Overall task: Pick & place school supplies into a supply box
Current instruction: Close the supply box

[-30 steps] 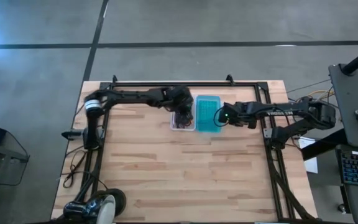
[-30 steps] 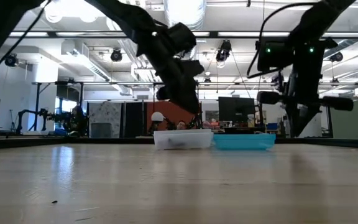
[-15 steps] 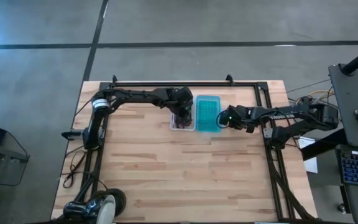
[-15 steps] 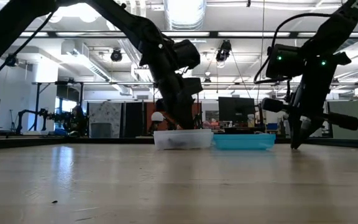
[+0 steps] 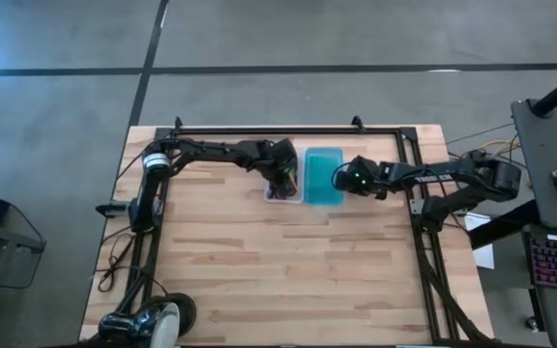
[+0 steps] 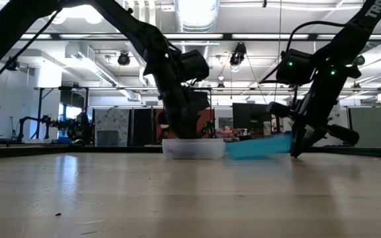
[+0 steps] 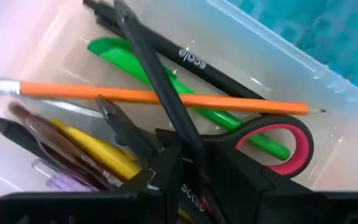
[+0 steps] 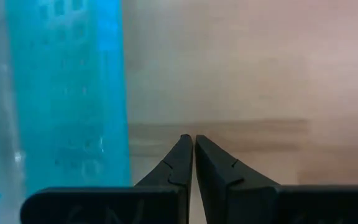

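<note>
Left end effector [image 5: 283, 181] inside supply box [image 5: 285, 196], gripping dark pen [image 7: 160, 87]

White lettering resembling "scale" runs along a dark pen [image 7: 194, 59] at upper centre — and again on another [image 7: 191, 191] at bottom centre.

Left hand [image 7: 185, 180] reaches low, fingers clamped on something thin; right hand [image 8: 194, 163] angled down, fingers together.

Bright ceiling lamps [image 6: 194, 10] are glaring above the pale wooden table [image 6: 190, 195], silhouetting whatever is standing beneath them; close to the table the right wrist view is blurring softly.
</note>
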Controlling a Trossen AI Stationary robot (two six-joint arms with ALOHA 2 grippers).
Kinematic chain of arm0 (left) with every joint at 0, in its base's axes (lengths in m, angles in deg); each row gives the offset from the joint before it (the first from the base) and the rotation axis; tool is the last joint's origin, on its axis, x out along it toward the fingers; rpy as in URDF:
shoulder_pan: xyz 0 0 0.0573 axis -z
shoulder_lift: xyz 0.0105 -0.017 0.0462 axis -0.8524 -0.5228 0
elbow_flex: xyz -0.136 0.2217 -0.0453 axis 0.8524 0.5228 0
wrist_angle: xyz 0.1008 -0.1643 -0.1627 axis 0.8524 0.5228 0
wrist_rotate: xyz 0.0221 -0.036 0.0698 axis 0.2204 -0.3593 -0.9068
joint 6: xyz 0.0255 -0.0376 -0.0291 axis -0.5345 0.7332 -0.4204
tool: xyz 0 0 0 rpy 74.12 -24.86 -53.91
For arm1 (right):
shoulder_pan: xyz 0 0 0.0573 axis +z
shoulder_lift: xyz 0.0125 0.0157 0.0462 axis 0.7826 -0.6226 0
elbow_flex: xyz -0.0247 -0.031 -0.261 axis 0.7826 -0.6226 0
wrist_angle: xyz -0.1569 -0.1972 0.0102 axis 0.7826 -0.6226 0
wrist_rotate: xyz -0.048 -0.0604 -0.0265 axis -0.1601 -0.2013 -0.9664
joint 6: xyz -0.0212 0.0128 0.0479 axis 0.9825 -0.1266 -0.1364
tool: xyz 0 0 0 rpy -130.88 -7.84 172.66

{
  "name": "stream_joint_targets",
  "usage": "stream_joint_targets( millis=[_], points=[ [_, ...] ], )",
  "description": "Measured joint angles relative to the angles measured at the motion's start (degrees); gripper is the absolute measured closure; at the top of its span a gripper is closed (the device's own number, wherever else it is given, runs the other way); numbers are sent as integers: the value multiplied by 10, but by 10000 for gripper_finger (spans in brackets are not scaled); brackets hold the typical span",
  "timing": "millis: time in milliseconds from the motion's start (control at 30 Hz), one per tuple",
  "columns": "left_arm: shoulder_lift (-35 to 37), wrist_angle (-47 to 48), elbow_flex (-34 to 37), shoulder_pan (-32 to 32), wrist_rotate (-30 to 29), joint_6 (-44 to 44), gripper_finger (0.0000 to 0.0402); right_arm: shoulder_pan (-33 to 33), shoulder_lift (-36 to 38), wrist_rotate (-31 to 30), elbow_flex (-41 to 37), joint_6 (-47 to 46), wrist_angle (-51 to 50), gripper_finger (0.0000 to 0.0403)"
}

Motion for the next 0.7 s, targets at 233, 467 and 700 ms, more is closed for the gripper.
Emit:
stream_joint_targets(
  millis=[233,467,700],
  points=[
    [2,-8,13,-1,0,14,321,-10,-31,20,2,41,65,390],
    [2,-7,12,-1,-2,28,321,-10,-13,28,2,67,140,390],
    [2,-13,12,-1,-1,28,321,-9,18,42,2,77,239,390]
  ],
)
